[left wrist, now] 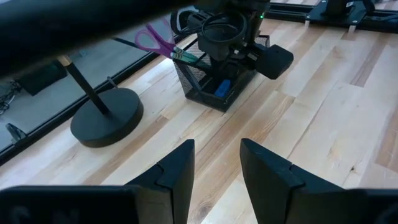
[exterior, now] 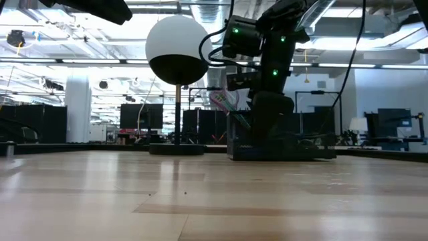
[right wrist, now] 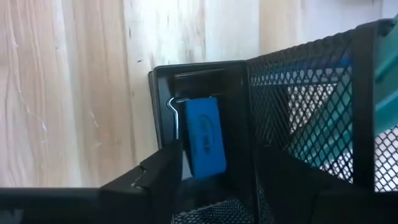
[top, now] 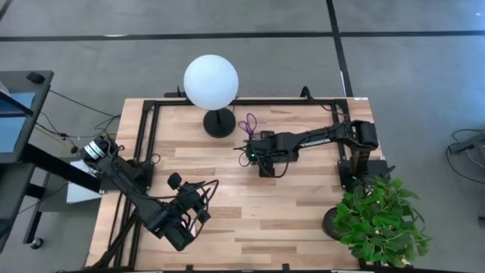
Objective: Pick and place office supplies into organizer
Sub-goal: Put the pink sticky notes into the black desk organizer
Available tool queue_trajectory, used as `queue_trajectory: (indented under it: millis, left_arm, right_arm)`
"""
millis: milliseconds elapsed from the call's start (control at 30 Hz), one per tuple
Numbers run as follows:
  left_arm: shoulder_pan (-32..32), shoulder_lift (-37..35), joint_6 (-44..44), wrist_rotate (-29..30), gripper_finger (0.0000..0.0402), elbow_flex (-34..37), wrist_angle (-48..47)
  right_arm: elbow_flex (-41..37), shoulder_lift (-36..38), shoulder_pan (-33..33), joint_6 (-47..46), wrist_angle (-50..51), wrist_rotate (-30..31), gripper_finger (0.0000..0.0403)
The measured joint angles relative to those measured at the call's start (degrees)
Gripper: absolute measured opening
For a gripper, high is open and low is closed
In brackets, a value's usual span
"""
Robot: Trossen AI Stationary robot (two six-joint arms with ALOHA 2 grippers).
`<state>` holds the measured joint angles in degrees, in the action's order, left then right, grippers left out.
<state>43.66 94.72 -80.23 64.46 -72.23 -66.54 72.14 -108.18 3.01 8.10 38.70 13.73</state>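
Note:
The organizer (left wrist: 210,82), a black mesh desk tray, stands on the table right of the lamp base (left wrist: 106,116). Purple-handled scissors (left wrist: 155,40) and pens (exterior: 224,100) stick up out of its tall mesh part. My right gripper (right wrist: 224,169) hangs open over a low compartment, fingers pointing down. In that compartment lies a blue eraser (right wrist: 205,138), close beside one finger, with a black clip (right wrist: 186,84) beyond it. My left gripper (left wrist: 217,167) waits open and holds nothing near the table's near left corner (top: 189,214).
The white globe lamp (top: 211,82) stands at the far edge, just left of the organizer. A green plant (top: 379,218) fills the near right corner. Bare wood lies between my left gripper and the organizer.

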Motion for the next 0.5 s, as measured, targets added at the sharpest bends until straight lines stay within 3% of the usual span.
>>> queue_trajectory:
  millis: [167, 367, 500]
  left_arm:
    - [0.0, 0.0, -0.02, -0.55, 0.0125, 0.0, 0.0]
    - [0.0, 0.0, 0.02, -0.58, 0.0125, 0.0, 0.01]
    - [0.0, 0.0, 0.02, -0.81, 0.0125, 0.0, 0.01]
  right_arm:
    - [0.02, 0.06, -0.1, 0.01, -0.06, -0.22, 0.0207]
    - [-0.11, -0.24, -1.49, -0.13, -3.67, -2.53, 0.0176]
    - [-0.11, -0.26, -2.56, -0.04, -9.53, -7.54, 0.0156]
